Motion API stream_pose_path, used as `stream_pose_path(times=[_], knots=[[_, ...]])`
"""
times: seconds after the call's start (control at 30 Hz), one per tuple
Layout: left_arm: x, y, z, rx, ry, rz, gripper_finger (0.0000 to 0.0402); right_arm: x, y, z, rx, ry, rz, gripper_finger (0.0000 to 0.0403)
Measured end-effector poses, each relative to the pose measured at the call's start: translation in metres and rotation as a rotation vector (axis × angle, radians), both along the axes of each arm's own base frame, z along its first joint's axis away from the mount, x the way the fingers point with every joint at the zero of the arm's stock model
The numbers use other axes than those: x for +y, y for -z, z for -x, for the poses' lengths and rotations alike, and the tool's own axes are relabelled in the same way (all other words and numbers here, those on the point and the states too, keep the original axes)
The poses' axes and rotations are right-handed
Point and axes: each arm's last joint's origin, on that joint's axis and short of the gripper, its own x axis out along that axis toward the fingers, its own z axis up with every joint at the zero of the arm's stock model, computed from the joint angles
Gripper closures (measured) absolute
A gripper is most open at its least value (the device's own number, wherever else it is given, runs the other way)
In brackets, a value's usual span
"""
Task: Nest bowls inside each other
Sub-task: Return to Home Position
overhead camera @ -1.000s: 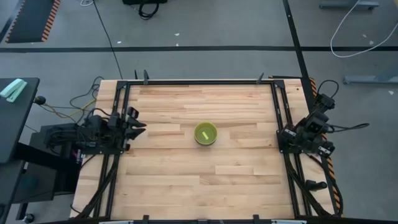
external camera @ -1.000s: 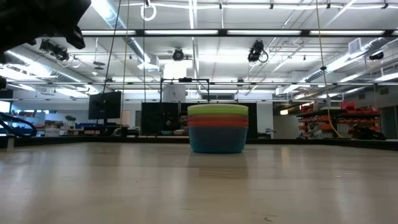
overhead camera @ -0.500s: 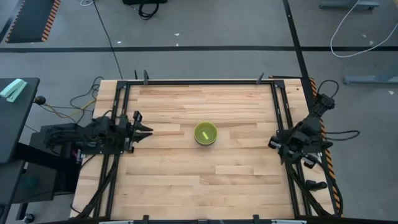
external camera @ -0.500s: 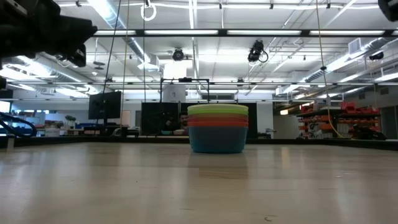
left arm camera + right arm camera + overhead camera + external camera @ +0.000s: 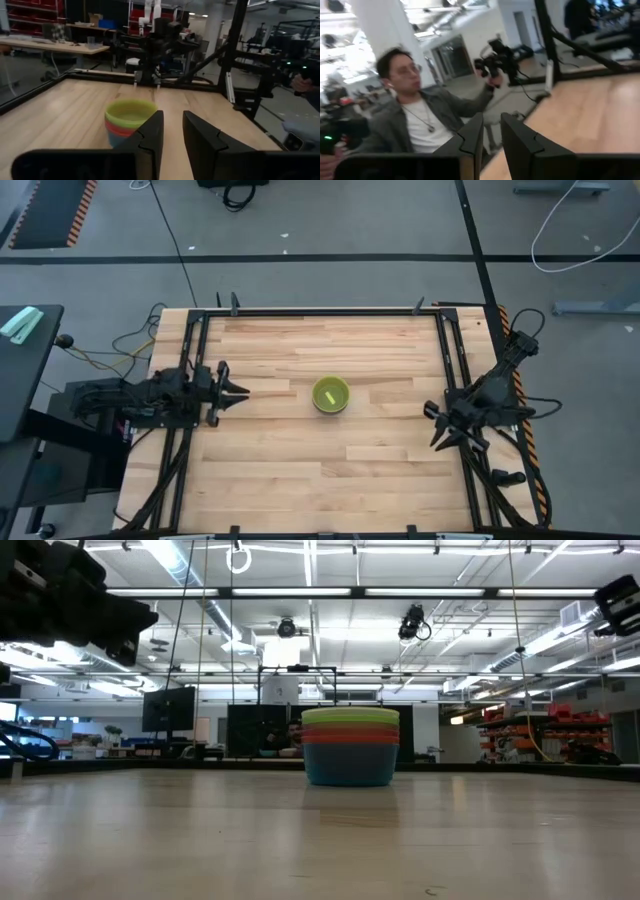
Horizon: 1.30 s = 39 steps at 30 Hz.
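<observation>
Bowls [image 5: 330, 394] sit nested in a single stack at the centre of the high view, on the wooden table [image 5: 300, 470]. Only the yellow one shows from above. In the low view the stack stands upright at mid-frame, with a yellow rim on top, orange and pink-red bands beneath it, and a blue bowl at the base on the wood. Any other colours are hidden inside.

At the left edge of the high view, the left gripper [image 5: 235, 391] points toward the stack from well apart. Its wrist camera shows the two dark fingers parted by a narrow gap with nothing between them.

At the right edge of the high view, slightly lower in the frame, the right gripper [image 5: 433, 427] also holds nothing, its fingers spread and well clear of the stack.

The right wrist view looks off the table, where a person [image 5: 420, 125] in a grey jacket raises a dark hand controller [image 5: 495, 57].
</observation>
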Motion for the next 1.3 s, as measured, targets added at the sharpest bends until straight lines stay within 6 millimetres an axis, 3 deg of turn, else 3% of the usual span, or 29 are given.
stream_pose_path(times=[0.3,0.57,1.17,1.3], knots=[[0.002,0.002,0.0,0.027,-0.054,-0.025,0.0315,-0.001,0.004,-0.001,-0.004,0.072,0.078,0.0328],[0.004,0.003,0.0,0.032,-0.091,-0.056,0.0316,-0.013,0.003,-0.01,-0.023,0.273,0.097,0.0328],[0.022,0.003,0.002,0.044,-0.278,-0.088,0.0315,-0.068,0.007,-0.029,0.007,0.877,0.277,0.0328],[0.026,0.003,0.003,0.047,-0.319,-0.091,0.0321,-0.079,0.01,-0.03,0.039,0.927,0.322,0.0328]])
